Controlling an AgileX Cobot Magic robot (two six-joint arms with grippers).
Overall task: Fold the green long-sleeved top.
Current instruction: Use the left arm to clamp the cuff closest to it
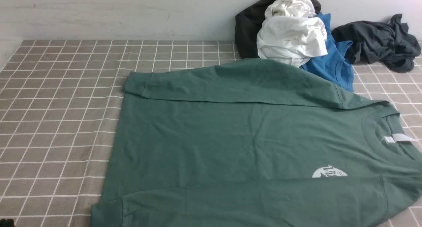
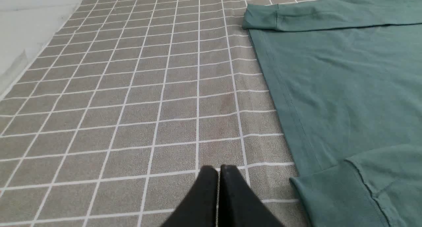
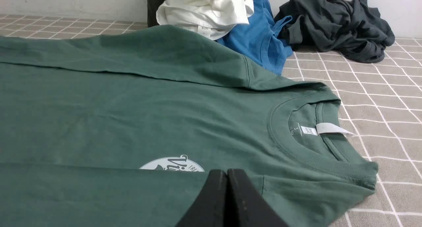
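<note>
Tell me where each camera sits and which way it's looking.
Front view: between the arms, facing forward over the green long-sleeved top on the checked tablecloth toward the heap of clothes; no arm clearly visible.
Left wrist view: on the left arm, looking across the tablecloth at the top's hem; shut left gripper shows.
Right wrist view: on the right arm, looking over the collar toward the heap; shut right gripper shows.
Shared: front and right wrist views both show the collar's white label.
</note>
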